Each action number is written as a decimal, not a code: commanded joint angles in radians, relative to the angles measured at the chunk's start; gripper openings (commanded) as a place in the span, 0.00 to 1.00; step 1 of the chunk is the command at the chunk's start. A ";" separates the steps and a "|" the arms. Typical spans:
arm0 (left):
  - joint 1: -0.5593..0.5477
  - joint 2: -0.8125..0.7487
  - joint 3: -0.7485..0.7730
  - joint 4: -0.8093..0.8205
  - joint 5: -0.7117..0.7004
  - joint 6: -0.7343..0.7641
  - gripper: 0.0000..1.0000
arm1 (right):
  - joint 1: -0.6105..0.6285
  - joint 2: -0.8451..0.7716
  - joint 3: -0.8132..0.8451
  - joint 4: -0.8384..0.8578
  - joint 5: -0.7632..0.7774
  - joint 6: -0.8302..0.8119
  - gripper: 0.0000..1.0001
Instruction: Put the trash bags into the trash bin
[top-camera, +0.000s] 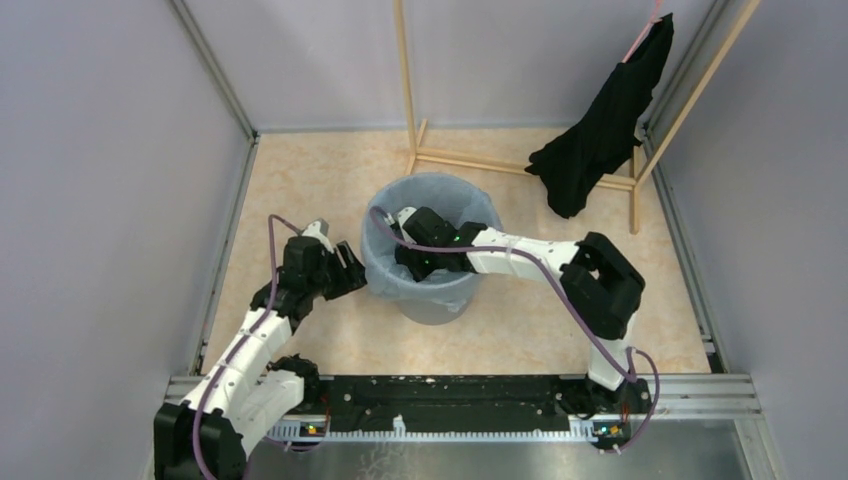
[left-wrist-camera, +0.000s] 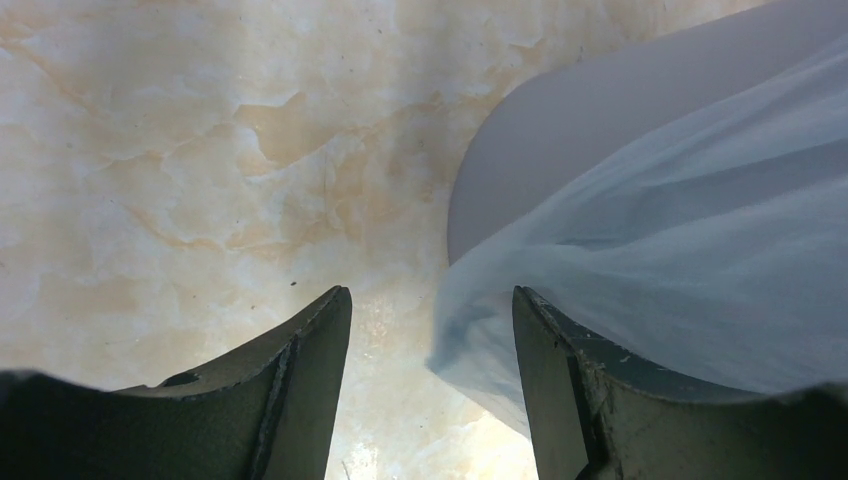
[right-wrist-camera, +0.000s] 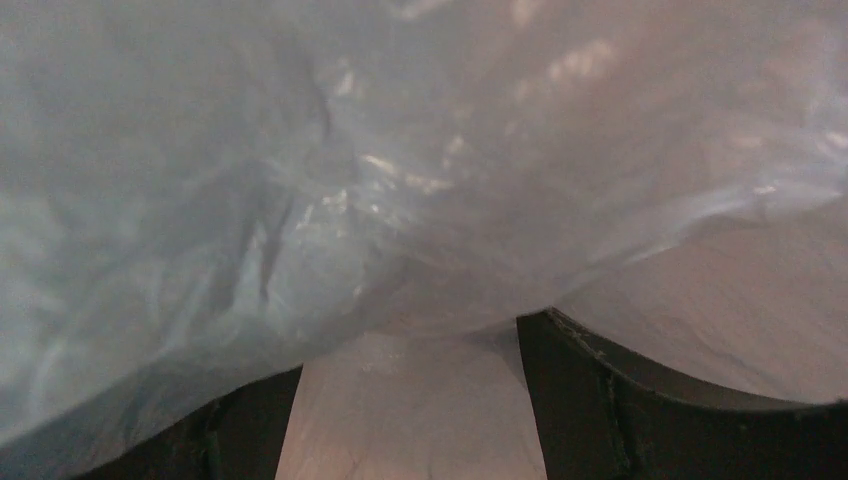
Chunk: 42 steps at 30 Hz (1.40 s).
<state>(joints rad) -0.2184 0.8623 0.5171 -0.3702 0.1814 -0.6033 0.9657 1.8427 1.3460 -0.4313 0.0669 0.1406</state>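
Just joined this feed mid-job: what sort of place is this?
Probably a lab test cell: grey panel walls on metal framing, a marble-patterned tabletop, and a wooden rack with a black garment.

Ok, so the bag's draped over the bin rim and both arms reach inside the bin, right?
No: only the right gripper reaches inside the trash bin; the left gripper is outside, beside its wall, as the top view shows. The trash bag is draped over the rim.

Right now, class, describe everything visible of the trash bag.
The bag is thin, crinkly, translucent pale-blue film. It sits in the grey bin, draped over the rim and hanging down the outside wall. Inside, the film lies over the open right gripper; outside, its edge is by the open left gripper.
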 joint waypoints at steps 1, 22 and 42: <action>0.002 0.010 -0.026 0.058 0.039 -0.002 0.67 | 0.002 0.072 0.021 0.085 -0.102 0.059 0.75; 0.002 -0.146 -0.037 0.009 0.008 -0.074 0.62 | 0.004 -0.183 0.179 -0.096 0.001 0.142 0.84; 0.002 -0.238 -0.030 0.041 -0.002 -0.143 0.66 | 0.004 -0.242 0.182 -0.106 0.025 0.061 0.81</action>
<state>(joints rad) -0.2184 0.5804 0.4843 -0.4545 0.1184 -0.7273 0.9665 1.6638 1.5116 -0.5472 0.0990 0.2188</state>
